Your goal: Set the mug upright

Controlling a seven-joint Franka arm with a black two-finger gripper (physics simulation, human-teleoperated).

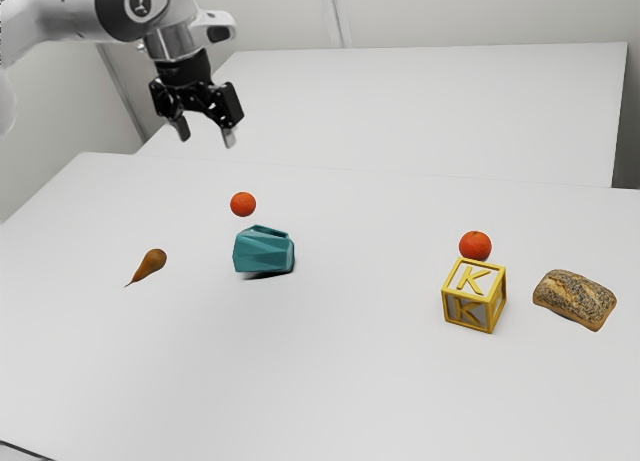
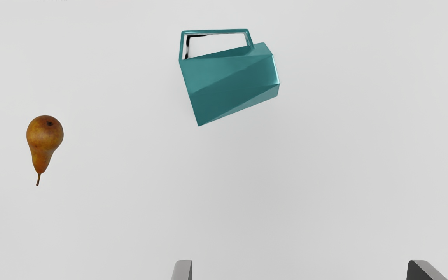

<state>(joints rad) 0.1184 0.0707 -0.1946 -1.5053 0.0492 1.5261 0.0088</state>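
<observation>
**Mug (image 1: 263, 253) lying on its side**

Likely stiff, fairly light, its smooth body (image 2: 231, 77) perhaps slippery; might chip if dropped. Best hold: across the body, clear of the handle (image 2: 215, 31). Looks: teal, many-faceted, glossy, handle angular. Lies on the surface (image 1: 350, 381); from it, in the exterior view, orange fruit (image 1: 243, 204) at eleven o'clock, pear (image 1: 150, 264) at nine. Pincer (image 1: 206, 137) raised, fingers (image 2: 184, 270) well apart, empty.
</observation>
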